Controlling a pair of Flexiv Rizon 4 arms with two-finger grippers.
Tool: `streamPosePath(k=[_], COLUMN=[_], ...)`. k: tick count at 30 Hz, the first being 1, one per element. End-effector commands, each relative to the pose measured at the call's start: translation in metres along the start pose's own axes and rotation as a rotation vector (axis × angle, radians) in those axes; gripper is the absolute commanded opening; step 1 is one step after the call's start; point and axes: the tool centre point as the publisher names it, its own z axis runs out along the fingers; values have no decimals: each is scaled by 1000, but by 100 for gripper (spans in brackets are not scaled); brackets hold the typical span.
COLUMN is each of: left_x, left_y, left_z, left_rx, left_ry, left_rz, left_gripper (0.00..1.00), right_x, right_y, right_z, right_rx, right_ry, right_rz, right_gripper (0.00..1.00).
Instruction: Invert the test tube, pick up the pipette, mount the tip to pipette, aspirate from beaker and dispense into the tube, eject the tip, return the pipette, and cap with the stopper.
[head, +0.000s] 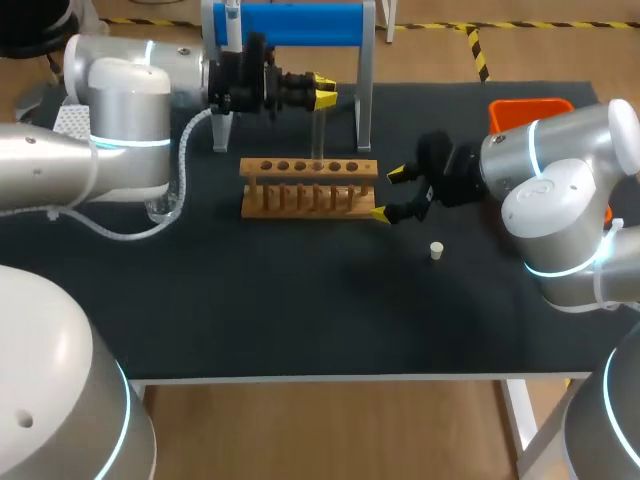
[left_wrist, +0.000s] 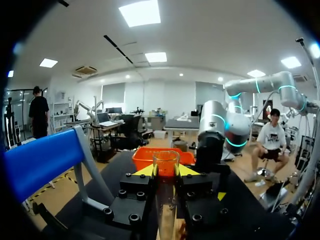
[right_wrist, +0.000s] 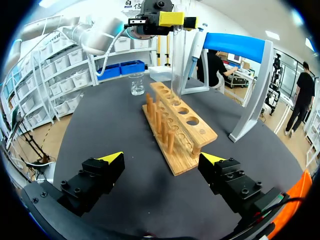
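Surface: table (head: 300, 300) under a black mat, pale front edge.

Counts:
- 1 wooden rack (head: 310, 187)
- 1 glass tube (head: 318, 130)
- 1 white stopper (head: 436, 250)
- 1 beaker (right_wrist: 136, 84)
- 1 blue stand (head: 290, 24), with 1 pipette (head: 232, 25) hanging at its end
- 1 orange bin (head: 530, 108)

Left gripper (head: 322, 92):
- Clamped on the tube from both sides, just under its rim.
- Tube is upright and hangs below the fingers.
- Tube's lower end reaches the rack's top board; can't tell if it sits in a hole.
- Rack is directly under this gripper, stand just behind it.

Right gripper (head: 389, 194):
- Fingers spread wide, holding nothing, low over the mat.
- Rack's near end is just ahead of it, in line with the gap between the fingers, not touching.
- Stopper stands on the mat beside it on the robot's side, apart from the fingers.
- Beaker is past the rack's far end from this gripper.
- Bin is behind its arm.
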Motion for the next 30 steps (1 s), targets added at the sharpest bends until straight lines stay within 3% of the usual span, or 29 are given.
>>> streamPosePath(k=[1,30], left_x=[2,-8], left_y=[9,26], left_z=[0,1], left_rx=[64,92], left_ry=[-19,-31], left_rz=[18,14], left_gripper=[0,0], right_x=[0,0], right_y=[0,0], right_z=[-1,-1], right_rx=[0,0], right_ry=[1,1], right_rz=[0,0], right_gripper=[100,100])
